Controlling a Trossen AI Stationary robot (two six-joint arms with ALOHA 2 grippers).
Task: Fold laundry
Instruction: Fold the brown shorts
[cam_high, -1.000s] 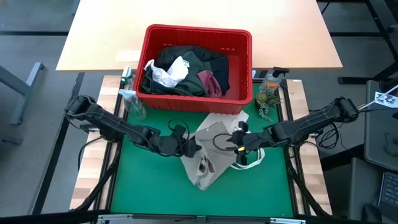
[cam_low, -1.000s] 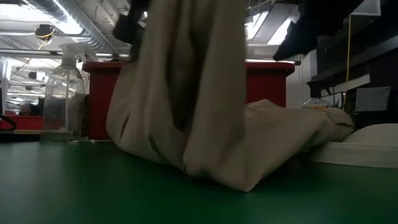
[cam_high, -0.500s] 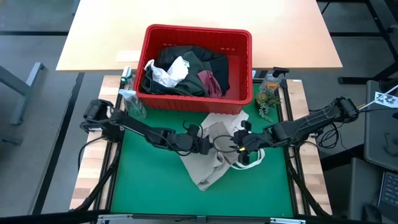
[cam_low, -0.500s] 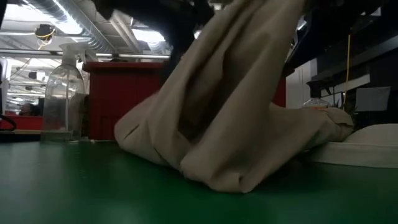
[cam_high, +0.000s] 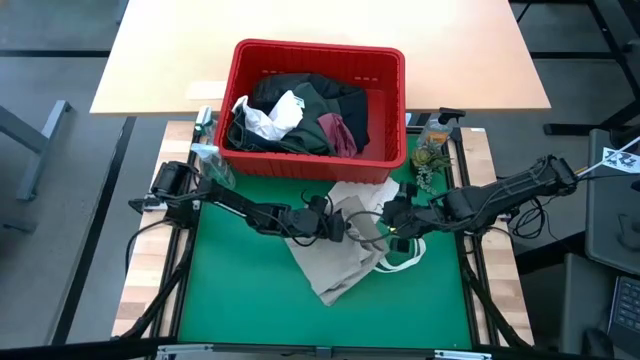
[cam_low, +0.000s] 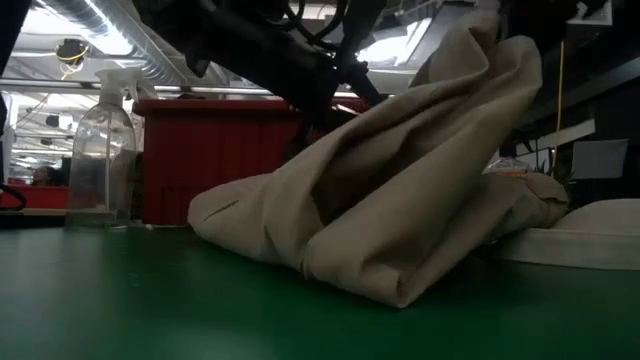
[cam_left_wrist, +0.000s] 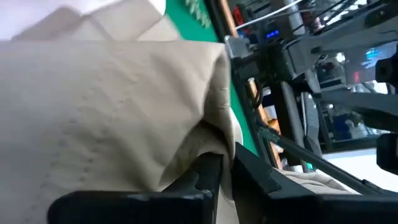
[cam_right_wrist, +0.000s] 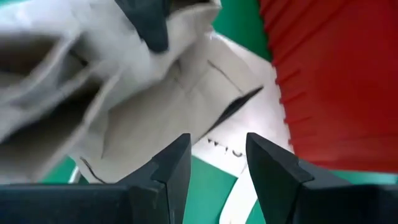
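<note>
A tan garment (cam_high: 338, 255) lies bunched on the green mat (cam_high: 240, 290), in front of the red basket (cam_high: 315, 60). The basket holds more laundry (cam_high: 310, 110): dark, maroon and white pieces. My left gripper (cam_high: 333, 224) reaches in from the left over the middle of the tan garment and is shut on it. In the low view a raised part of the tan garment (cam_low: 430, 150) slopes up to the right. My right gripper (cam_right_wrist: 217, 163) hovers open just right of the tan garment (cam_right_wrist: 155, 99), with nothing between its fingers. My left gripper pinches a bunched fold of the tan garment (cam_left_wrist: 219, 144) between its two fingers (cam_left_wrist: 208, 171). It comes from the table's left, slanting slightly down. The held fold is raised off the mat, and the rest of the garment drapes down from it and lies on the mat.
A clear spray bottle (cam_high: 213, 165) stands at the basket's left front corner. A small bottle and a green plant (cam_high: 432, 152) stand at its right front corner. A white cloth piece (cam_high: 402, 262) lies under the garment's right side. Bare mat lies near and left.
My left gripper has gone toward the table's right and down, carrying the held fold. The raised part of the tan garment stood upright on the left; it now leans over to the right and is lower, while its base stays on the mat.
</note>
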